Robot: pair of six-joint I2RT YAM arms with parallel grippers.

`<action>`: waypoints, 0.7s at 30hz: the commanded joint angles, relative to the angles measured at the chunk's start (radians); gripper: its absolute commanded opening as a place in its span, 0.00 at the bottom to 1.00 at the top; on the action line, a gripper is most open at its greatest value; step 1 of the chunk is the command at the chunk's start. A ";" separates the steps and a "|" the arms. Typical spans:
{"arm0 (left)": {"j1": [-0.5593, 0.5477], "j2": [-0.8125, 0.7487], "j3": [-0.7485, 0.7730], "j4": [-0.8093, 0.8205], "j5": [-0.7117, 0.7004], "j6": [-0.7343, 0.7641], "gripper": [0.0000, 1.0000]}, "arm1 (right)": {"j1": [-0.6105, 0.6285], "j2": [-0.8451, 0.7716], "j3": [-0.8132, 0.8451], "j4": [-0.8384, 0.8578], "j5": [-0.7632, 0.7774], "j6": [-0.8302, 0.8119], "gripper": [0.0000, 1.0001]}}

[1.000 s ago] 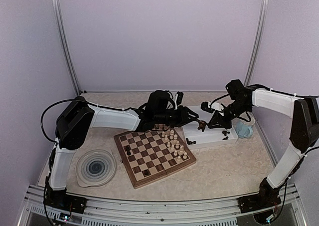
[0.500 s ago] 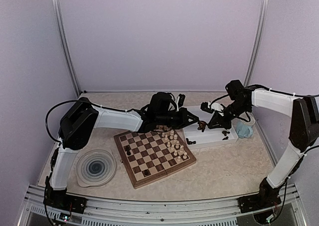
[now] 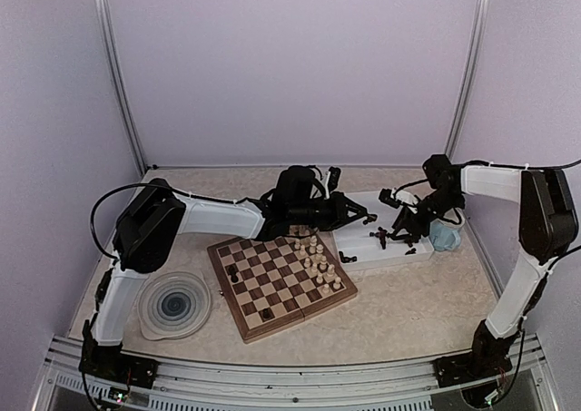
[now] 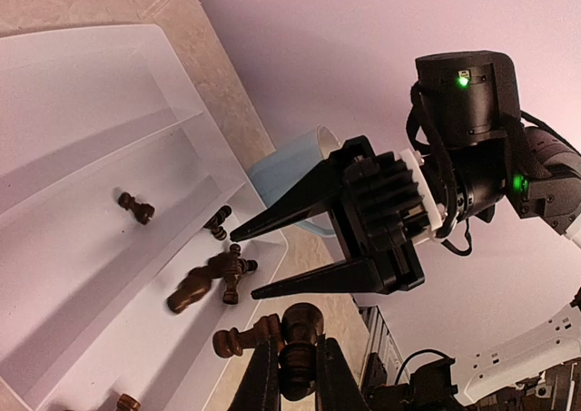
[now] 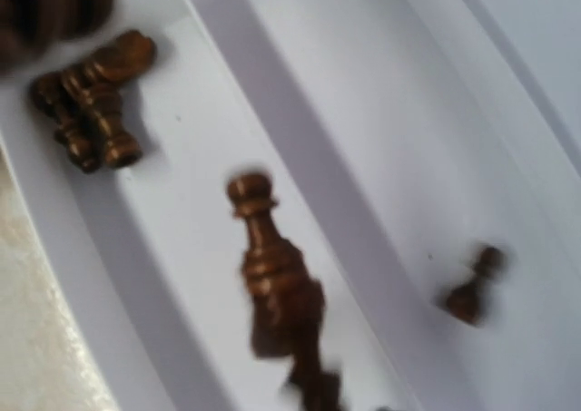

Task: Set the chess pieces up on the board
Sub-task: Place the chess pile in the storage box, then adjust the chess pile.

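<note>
My left arm [image 3: 213,219] and right arm [image 3: 495,182] are white shells between chunky black joints, with thin black cables [image 3: 93,219] looping off them. Upper right of the left wrist frame, my right fingers [image 4: 300,202] are black and tapered, on a ribbed block [image 4: 381,202] behind which two green lights [image 4: 463,80] glow.
</note>
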 commanded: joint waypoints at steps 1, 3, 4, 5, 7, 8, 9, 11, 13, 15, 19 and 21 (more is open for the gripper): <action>-0.002 0.030 0.036 0.045 0.026 -0.011 0.00 | 0.006 -0.016 0.009 0.000 -0.089 0.005 0.53; -0.002 0.029 0.033 0.055 0.033 -0.022 0.00 | 0.011 -0.039 0.012 0.004 -0.152 0.026 0.62; -0.002 0.030 0.029 0.068 0.037 -0.033 0.00 | 0.017 -0.050 0.011 0.008 -0.184 0.038 0.64; -0.002 0.031 0.018 0.095 0.042 -0.049 0.00 | 0.026 -0.061 0.008 0.019 -0.209 0.055 0.64; 0.000 0.028 -0.010 0.156 0.051 -0.097 0.00 | 0.047 -0.074 -0.001 0.056 -0.236 0.096 0.64; 0.001 0.028 -0.019 0.184 0.056 -0.119 0.00 | 0.056 -0.079 -0.007 0.075 -0.245 0.116 0.64; 0.001 0.026 -0.024 0.205 0.058 -0.134 0.00 | 0.064 -0.080 -0.013 0.097 -0.254 0.131 0.64; 0.001 0.021 -0.028 0.221 0.058 -0.149 0.00 | 0.071 -0.076 -0.023 0.136 -0.272 0.155 0.64; 0.001 0.017 -0.028 0.223 0.062 -0.156 0.00 | 0.076 -0.071 -0.027 0.154 -0.297 0.168 0.64; 0.004 0.014 -0.032 0.233 0.068 -0.173 0.00 | 0.083 -0.075 -0.031 0.162 -0.329 0.171 0.64; 0.009 0.017 -0.050 0.282 0.085 -0.219 0.00 | 0.100 -0.106 -0.047 0.191 -0.355 0.177 0.60; 0.010 0.017 -0.055 0.291 0.087 -0.228 0.00 | 0.101 -0.113 -0.045 0.200 -0.363 0.191 0.50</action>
